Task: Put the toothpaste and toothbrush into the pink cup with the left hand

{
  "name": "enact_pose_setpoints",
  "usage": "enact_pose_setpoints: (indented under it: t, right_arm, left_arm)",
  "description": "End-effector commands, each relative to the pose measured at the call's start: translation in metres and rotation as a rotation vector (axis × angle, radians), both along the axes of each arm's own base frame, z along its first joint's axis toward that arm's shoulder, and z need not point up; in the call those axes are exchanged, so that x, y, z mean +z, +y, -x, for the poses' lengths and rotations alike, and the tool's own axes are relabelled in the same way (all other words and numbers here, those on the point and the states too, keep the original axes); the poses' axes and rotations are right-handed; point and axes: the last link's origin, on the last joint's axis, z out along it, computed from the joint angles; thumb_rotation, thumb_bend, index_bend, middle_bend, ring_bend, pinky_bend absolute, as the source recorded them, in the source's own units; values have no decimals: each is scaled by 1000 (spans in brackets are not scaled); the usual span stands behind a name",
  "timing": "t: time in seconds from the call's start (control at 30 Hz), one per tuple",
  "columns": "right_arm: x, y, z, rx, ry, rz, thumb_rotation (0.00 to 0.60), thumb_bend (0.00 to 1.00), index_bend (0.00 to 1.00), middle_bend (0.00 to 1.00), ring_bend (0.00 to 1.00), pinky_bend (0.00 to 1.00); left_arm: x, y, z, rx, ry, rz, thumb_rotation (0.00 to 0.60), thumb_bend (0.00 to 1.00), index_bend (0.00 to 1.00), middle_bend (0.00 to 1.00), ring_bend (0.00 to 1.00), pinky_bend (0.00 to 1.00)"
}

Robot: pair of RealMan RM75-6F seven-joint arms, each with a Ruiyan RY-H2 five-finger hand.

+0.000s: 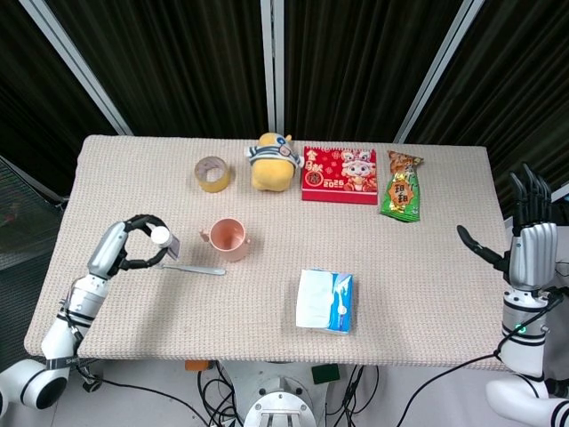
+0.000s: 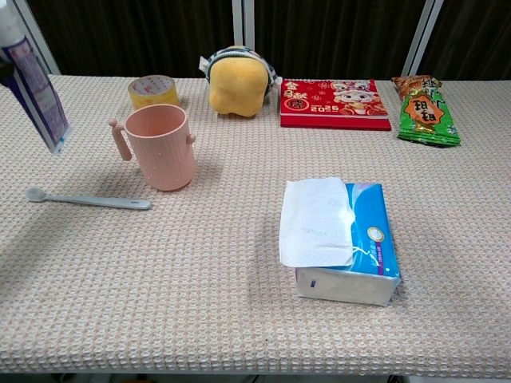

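My left hand (image 1: 132, 243) is raised above the table at the left and grips the toothpaste tube (image 1: 163, 240). In the chest view the tube (image 2: 33, 84) hangs upright at the top left, flat end down, left of the pink cup (image 2: 158, 147); the hand itself is almost out of that frame. The pink cup (image 1: 228, 239) stands upright and empty, to the right of the tube. A pale toothbrush (image 1: 194, 269) lies flat on the cloth in front of the cup, also seen as the toothbrush (image 2: 86, 200) in the chest view. My right hand (image 1: 526, 240) is held up at the far right, fingers spread, holding nothing.
A tissue pack (image 1: 324, 301) lies in front right of the cup. Along the back stand a tape roll (image 1: 212, 173), a yellow plush toy (image 1: 272, 162), a red calendar (image 1: 340, 174) and a green snack bag (image 1: 402, 187).
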Motion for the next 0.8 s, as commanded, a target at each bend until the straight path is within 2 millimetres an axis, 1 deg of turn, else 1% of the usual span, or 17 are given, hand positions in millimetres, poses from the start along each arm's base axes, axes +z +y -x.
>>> enact_pose_setpoints:
  t: [0.03,0.2,0.3,0.4,0.47,0.6,0.8]
  right_arm:
    - [0,0,1,-3,-2,0,600,380,0,0,0,0]
    - [1,1,4,-13,-7,2,600,379,0,0,0,0]
    - [2,1,5,-16,-13,1,600,379,0,0,0,0]
    - [2,1,7,-22,-11,2,600,379,0,0,0,0]
    - [3,1,8,-28,-13,2,600,379,0,0,0,0]
    - [3,2,12,-37,-13,0,600,379,0,0,0,0]
    - [2,3,16,-48,-12,-5,600,379,0,0,0,0]
  left_arm:
    - [14,14,-16,-7,-38,-8,600,329,600,437,335,457]
    - [32,38,-43,-29,-64,-39,600,328,604,441,335,457]
    - [30,46,-58,-43,-82,-30,600,328,610,449,335,457]
    - [19,49,-68,-58,-84,0,600,328,611,450,335,457]
    - [7,49,-72,-60,-90,26,600,328,612,450,335,457]
    - [-14,48,-75,-59,-97,78,600,328,615,450,335,457]
    - [-33,47,-76,-57,-104,111,600,329,622,451,335,456]
